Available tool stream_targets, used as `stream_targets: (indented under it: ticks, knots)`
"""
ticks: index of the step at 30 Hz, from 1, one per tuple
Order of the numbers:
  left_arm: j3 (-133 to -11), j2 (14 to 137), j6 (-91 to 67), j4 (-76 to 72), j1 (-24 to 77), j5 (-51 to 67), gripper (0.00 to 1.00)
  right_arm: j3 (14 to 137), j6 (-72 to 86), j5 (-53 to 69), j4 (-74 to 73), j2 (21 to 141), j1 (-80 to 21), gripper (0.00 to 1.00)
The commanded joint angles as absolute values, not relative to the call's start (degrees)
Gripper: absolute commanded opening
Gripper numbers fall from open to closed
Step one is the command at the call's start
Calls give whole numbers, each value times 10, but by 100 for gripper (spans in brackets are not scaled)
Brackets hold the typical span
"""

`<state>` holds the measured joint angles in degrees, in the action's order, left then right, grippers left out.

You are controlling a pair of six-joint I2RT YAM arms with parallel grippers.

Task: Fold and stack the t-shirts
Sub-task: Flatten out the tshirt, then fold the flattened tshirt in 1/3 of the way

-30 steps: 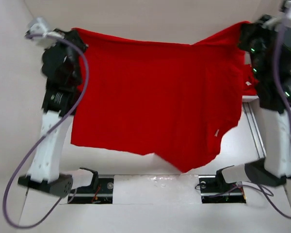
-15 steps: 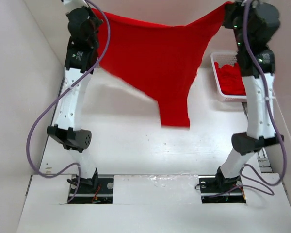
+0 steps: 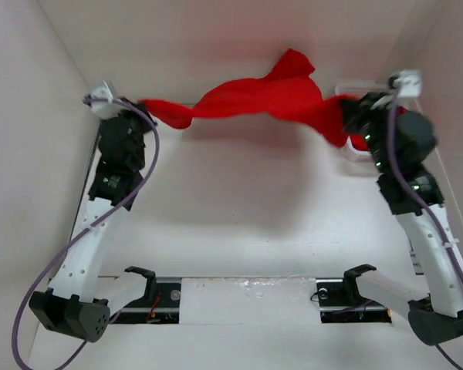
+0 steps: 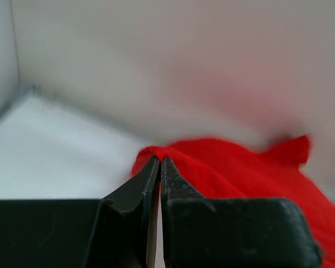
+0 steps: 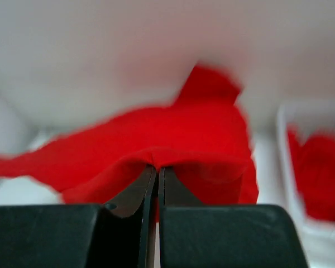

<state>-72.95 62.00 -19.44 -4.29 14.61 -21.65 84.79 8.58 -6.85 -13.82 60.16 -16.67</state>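
A bright red t-shirt [image 3: 255, 100] is stretched in the air between my two grippers at the far side of the table, its loose middle flung toward the back wall. My left gripper [image 3: 143, 105] is shut on its left edge, which shows as red cloth [image 4: 223, 167] at my shut left gripper [image 4: 159, 159] in the left wrist view. My right gripper [image 3: 343, 116] is shut on its right edge; the cloth [image 5: 173, 139] bunches over my shut right gripper [image 5: 157, 167] in the right wrist view. More red shirts [image 5: 318, 178] lie in the basket.
A white slotted plastic basket [image 5: 287, 162] stands at the far right, mostly hidden behind my right arm in the top view. White walls close in the table on the left, back and right. The arm bases sit at the near edge.
Both arms have brought the shirt down and slightly toward the front. The cloth no longer hangs down; it trails toward the back wall.
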Motion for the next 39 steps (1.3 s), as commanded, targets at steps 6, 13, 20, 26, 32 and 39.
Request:
stream_targets:
  ticks: [6, 13, 20, 26, 32, 39]
  knots:
    - [-408, 534, -425, 22, 167, -157, 0, 543, 270, -96, -300, 505, -264, 0]
    - [-267, 454, -519, 126, 167, -162, 0, 414, 349, -64, -388, 476, -300, 0]
    - [-262, 427, -541, 163, 167, -177, 0, 378, 387, -65, -404, 517, -331, 0]
    - [-277, 485, -546, 149, 167, -197, 0, 445, 387, -151, -410, 554, -323, 0]
    - [-327, 549, -526, 98, 167, -221, 0, 511, 331, -155, -360, 617, -239, 0]
    - [-386, 645, -511, 54, 167, -216, 0, 600, 255, -102, -291, 723, -154, 0]
